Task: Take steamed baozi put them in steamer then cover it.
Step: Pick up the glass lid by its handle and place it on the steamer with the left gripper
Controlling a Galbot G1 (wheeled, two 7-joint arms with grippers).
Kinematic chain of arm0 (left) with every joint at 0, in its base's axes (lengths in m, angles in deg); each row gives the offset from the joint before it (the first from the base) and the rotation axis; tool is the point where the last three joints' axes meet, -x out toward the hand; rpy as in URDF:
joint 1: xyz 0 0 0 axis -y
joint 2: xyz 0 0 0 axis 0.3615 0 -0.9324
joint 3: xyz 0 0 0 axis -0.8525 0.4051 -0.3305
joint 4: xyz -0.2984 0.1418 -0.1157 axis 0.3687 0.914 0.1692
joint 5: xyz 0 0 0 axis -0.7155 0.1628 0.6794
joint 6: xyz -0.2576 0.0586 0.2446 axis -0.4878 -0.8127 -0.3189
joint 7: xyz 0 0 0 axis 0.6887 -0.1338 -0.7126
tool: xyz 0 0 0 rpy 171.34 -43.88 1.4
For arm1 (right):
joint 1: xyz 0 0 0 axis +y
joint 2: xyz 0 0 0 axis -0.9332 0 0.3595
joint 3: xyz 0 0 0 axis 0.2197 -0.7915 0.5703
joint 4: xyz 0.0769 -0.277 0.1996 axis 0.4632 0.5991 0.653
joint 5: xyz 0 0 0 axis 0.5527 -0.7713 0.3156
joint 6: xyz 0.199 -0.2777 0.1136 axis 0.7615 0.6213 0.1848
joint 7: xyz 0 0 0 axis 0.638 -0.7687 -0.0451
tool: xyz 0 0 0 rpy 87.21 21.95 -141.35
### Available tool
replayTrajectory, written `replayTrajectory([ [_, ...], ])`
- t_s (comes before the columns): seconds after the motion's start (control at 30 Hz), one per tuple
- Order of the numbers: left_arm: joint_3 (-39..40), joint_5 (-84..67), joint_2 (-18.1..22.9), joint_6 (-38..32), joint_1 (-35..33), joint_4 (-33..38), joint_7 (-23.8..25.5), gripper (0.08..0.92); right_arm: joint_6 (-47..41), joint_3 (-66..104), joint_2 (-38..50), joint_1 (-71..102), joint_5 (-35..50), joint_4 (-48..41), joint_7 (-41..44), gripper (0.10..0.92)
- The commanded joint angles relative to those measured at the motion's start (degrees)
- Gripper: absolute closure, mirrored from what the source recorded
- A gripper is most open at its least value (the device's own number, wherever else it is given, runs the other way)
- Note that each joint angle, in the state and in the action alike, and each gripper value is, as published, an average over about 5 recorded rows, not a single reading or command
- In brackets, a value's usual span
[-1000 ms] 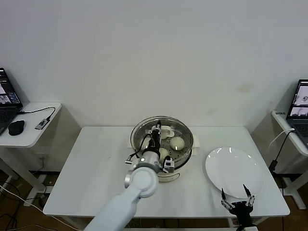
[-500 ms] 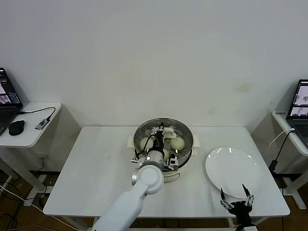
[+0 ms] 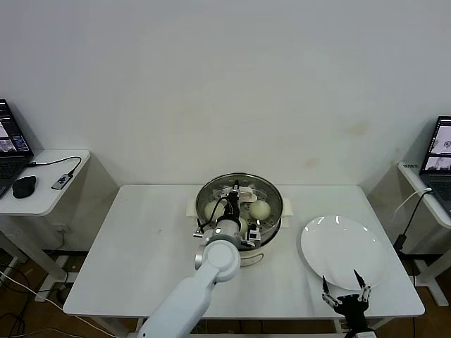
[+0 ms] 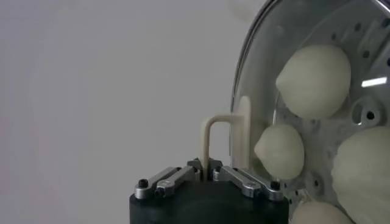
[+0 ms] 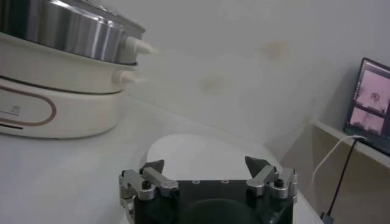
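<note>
The steamer (image 3: pixel 273 227) stands mid-table on its cream-white pot base (image 5: pixel 55 91). The clear glass cover (image 3: pixel 266 194) lies centred over its rim. My left gripper (image 3: pixel 234 194) reaches over it from the front and is shut on the cover's cream-white handle (image 4: pixel 208 134). Through the glass I see steamed baozi in the basket (image 3: pixel 259 208) (image 3: pixel 213 210); the left wrist view shows several of them (image 4: pixel 314 73) (image 4: pixel 280 151). My right gripper (image 3: pixel 345 298) is open and empty at the table's front right edge, in front of the white plate (image 3: pixel 344 248).
The empty white plate also shows in the right wrist view (image 5: pixel 201 149), beyond the open right gripper (image 5: pixel 204 165). Side tables with laptops (image 3: pixel 10 144) (image 3: pixel 438 151) stand beyond both table ends; a mouse (image 3: pixel 23 186) lies on the left one.
My left gripper carried the cover a little right and back, from off-centre over the steamer's left side to centred on its rim. The right arm stayed put.
</note>
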Motion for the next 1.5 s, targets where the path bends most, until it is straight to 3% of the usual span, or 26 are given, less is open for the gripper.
replayTrajectory([
  [0.03,-0.43,0.09,0.38,-0.08,-0.12,-0.64,-0.48,0.858,0.09,-0.06,-0.07,0.0,-0.09,-0.05,0.01,0.203],
  [0.87,-1.28,-0.89,1.55,0.09,-1.49,0.34,-1.95,0.853,0.28,-0.43,-0.22,0.27,-0.53,-0.06,0.07,0.203],
  [1.03,-1.36,-1.58,0.6,0.43,-2.79,3.97,-2.16,0.749,0.27,-0.7,-0.37,0.32,-0.81,0.01,0.1,0.203],
  [1.17,-1.67,-2.32,-1.51,0.52,-5.63,10.8,-2.32,0.637,0.33,-0.76,-0.42,0.5,-1.04,0.05,0.1,0.203],
  [1.5,-4.14,-17.49,-12.66,-0.33,-21.51,33.12,-8.42,0.342,0.28,-0.92,-0.33,0.52,-1.23,0.0,0.1,0.203],
])
